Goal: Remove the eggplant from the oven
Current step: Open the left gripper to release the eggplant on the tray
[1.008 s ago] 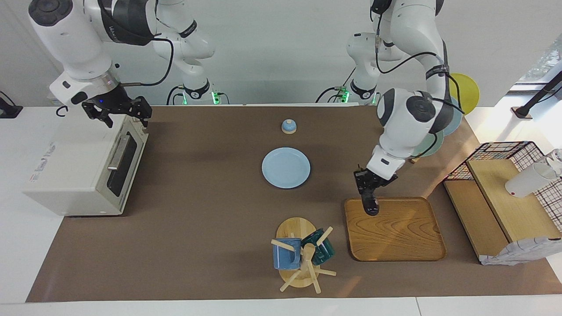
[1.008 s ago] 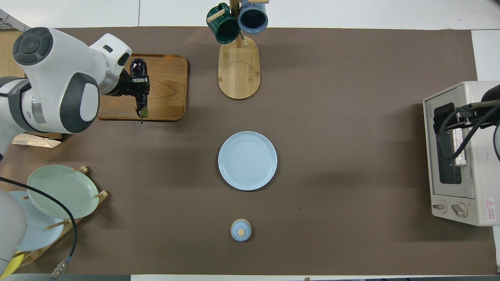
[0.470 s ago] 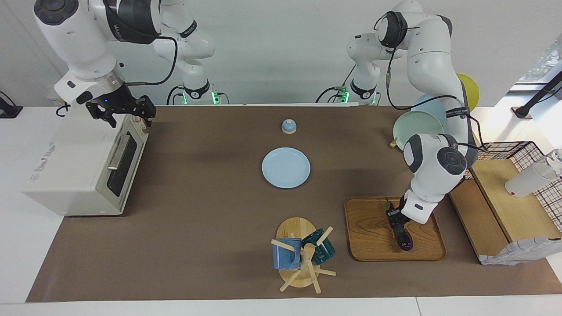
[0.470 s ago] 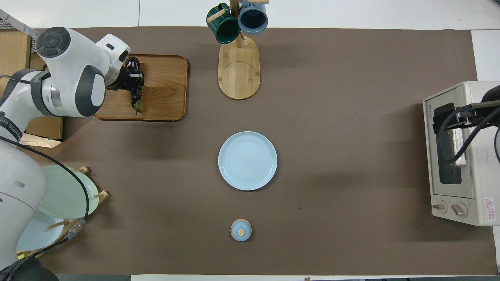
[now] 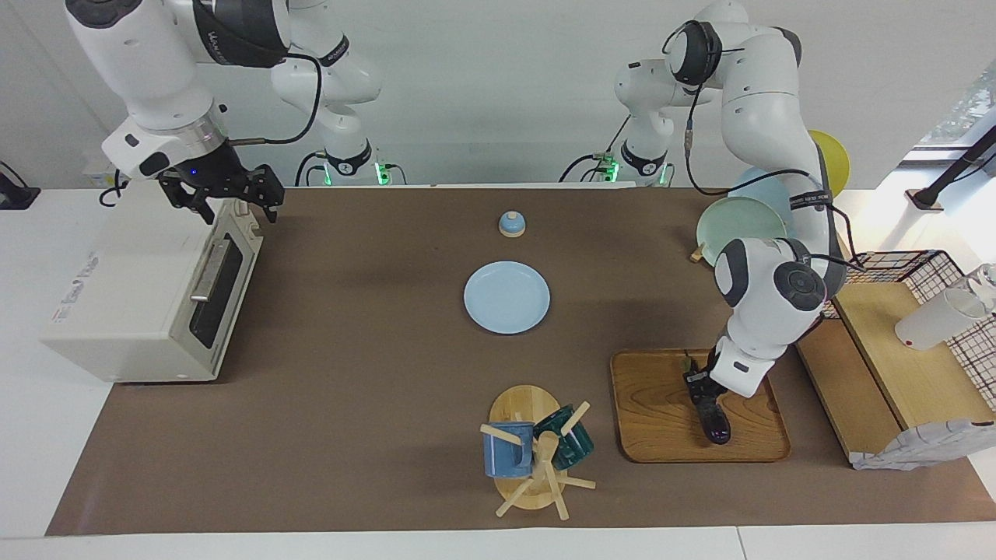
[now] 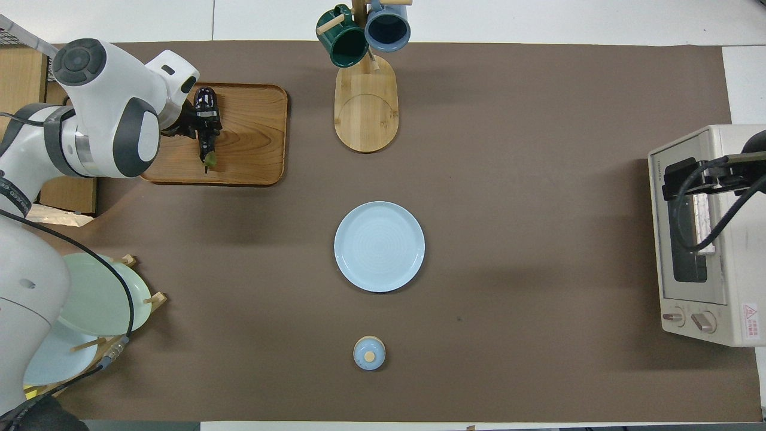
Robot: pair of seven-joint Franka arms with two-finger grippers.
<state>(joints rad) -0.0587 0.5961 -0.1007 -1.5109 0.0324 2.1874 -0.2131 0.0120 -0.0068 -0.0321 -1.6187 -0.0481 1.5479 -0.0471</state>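
Eggplant (image 5: 714,420) lies on the wooden tray (image 5: 661,420), being let go by the left gripper (image 5: 703,389) — right gripper (image 5: 226,194) (fingers spread) hangs over the oven (image 5: 140,295).

You can see the left gripper (image 5: 703,386) at the eggplant (image 5: 714,420): the fingers are opening to let it go. The oven (image 6: 706,239) is cut off by the overhead view's edge. Its interior is not readable through the dark glass door (image 5: 215,289).
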